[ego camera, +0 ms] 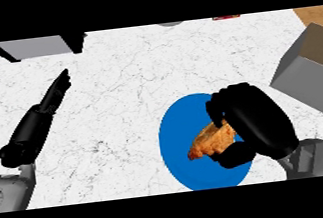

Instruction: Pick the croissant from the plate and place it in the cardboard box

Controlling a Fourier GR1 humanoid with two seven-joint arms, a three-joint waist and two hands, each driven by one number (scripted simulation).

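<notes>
Head view. The right hand (259, 120) had its fingers and thumb curled round the croissant (211, 139), over the blue plate (174, 129); whether the pastry had left the plate could not be told. The left hand (36, 125) lay on the counter (131, 74) at the left, fingers straight, holding nothing. The cardboard box (313, 78) stood near the plate, at the right edge. The step probably called for a straight lift clear of the plate, then travel rightward over the box's opening.

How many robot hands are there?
2. The left robot hand is open over the counter at the left; the right robot hand curls round the croissant over the blue plate. None seems hidden.
</notes>
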